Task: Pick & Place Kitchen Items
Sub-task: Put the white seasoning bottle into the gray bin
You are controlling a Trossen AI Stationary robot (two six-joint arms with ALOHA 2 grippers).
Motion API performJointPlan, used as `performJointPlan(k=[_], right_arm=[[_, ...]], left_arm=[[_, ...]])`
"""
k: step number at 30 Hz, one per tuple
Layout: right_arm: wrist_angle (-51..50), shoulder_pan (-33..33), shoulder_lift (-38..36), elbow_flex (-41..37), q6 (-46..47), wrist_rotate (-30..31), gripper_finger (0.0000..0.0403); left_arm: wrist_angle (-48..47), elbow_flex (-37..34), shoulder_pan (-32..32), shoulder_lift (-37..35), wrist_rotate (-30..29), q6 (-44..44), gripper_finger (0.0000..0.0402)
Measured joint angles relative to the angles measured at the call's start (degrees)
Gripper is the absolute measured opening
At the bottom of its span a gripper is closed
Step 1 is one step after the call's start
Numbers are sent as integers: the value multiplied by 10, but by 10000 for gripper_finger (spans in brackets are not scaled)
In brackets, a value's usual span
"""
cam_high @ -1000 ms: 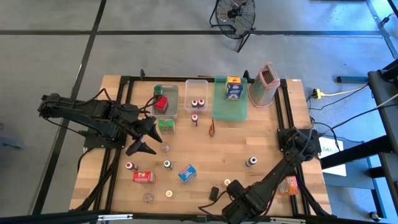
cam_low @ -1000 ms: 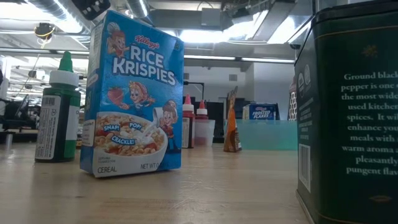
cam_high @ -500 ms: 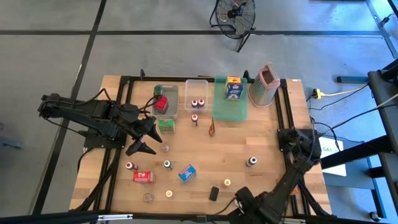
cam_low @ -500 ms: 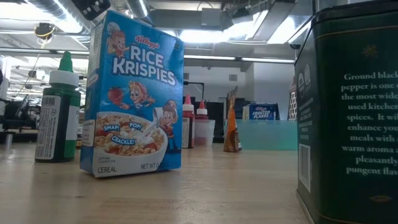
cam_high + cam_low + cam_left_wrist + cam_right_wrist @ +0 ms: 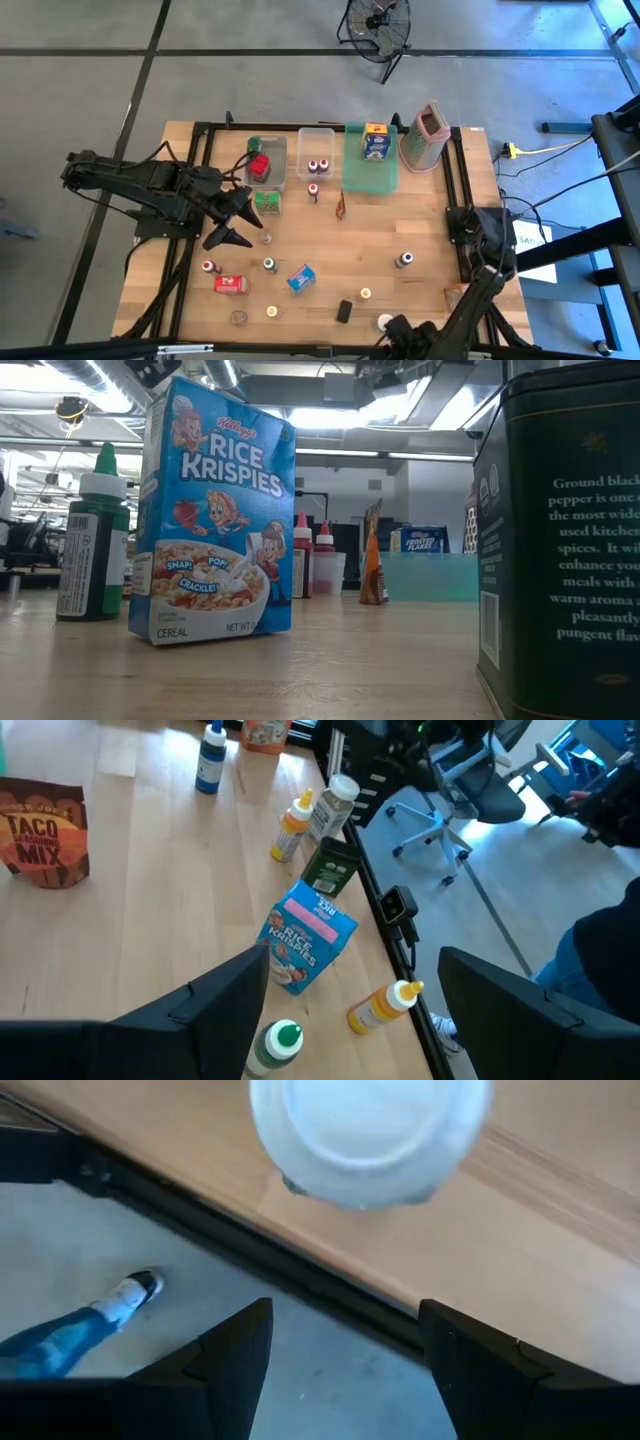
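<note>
You see a matt, pale wooden table point(image 5: 400, 215). The Rice Krispies box point(image 5: 215, 510) is glossy printed card. The bins point(image 5: 318, 140) look clear plastic.

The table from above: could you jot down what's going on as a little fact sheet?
left gripper: open, hovering beside the green box, holding nothing
right gripper: open, at the table's front edge over a white cap, holding nothing
left bin: red box inside
middle bin: two small bottles
green tray: one cereal box
loose on table: Rice Krispies box, several small bottles
</note>
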Motion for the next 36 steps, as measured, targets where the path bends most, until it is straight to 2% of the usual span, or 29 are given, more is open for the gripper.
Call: performJointPlan(k=[5,10,18,36], right_arm=[[1,0,25,0,-12,44,254],[-18,0,45,0,-14,52,254],[-23,-7,52,0,-25,108,254],[-50,-45,52,0,-40,119,254]], left_arm=[[-1,0,0,0,0,-10,287],[-2,0,0,0,-12,-36,286],[-2,0,0,0,-28,-82,287],[-2,0,0,0,-47,-110,287]])
